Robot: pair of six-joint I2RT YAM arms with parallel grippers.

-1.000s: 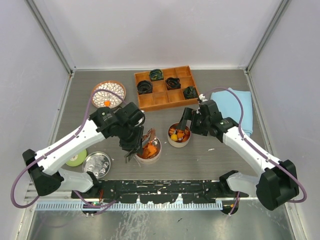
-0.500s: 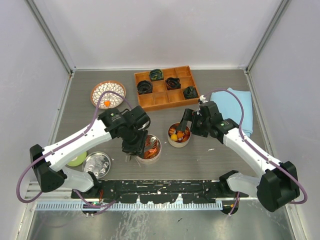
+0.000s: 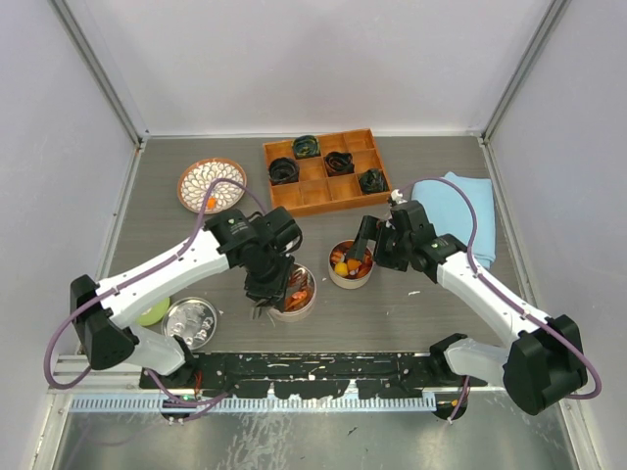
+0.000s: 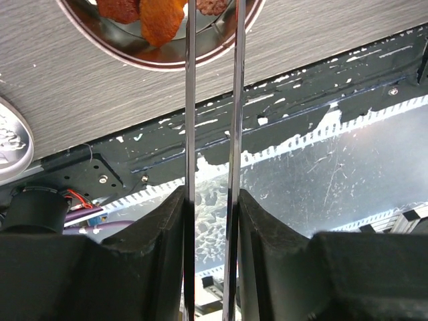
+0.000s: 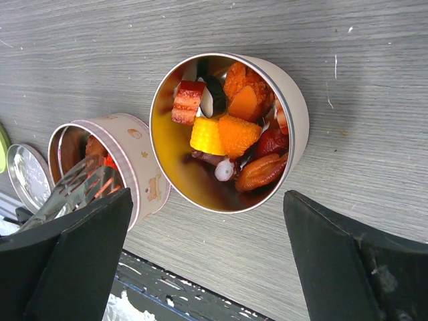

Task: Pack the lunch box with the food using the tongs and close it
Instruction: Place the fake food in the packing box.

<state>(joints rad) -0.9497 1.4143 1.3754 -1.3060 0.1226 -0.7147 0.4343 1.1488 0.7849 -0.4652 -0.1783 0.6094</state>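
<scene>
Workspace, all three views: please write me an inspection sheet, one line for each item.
Surface: grey wood-grain table, a few pale specks.
Job's things: tongs reach over the left tin, which holds orange food; right tin holds mixed food; both tins uncovered; silver lid lies apart.
Clutter: wooden tray with dark coils; patterned plate; blue cloth; green disc.
Grippers: left gripper shut on the tongs; right gripper open, empty, at the right tin.
Cables: purple cables run along both arms.
Surroundings: pale walls; black rail and metal frame along the table's front edge.
</scene>
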